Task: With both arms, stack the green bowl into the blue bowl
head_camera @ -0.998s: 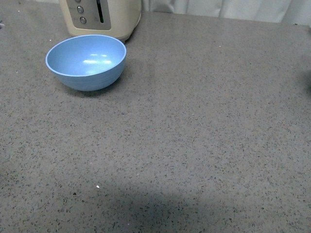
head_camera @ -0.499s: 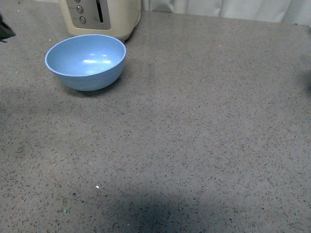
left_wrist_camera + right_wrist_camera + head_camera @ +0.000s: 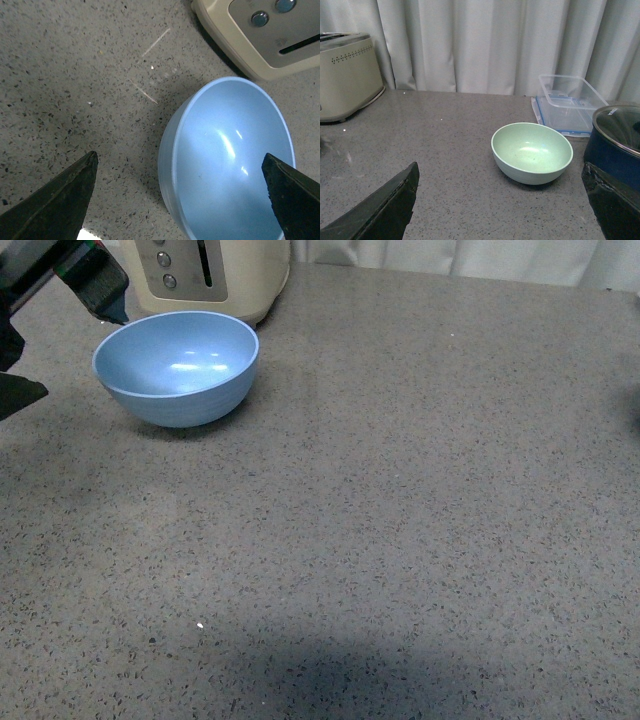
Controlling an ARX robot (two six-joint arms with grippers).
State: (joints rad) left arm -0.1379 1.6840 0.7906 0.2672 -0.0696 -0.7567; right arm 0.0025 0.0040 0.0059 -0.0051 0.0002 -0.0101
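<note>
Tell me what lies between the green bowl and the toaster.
Nothing stands there. In the right wrist view, only bare speckled grey countertop stretches between the green bowl and the cream toaster.

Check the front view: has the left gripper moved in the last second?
Yes. The left gripper was out of frame, then came in from the left edge toward the toaster. It is now open at the blue bowl's left side.
</note>
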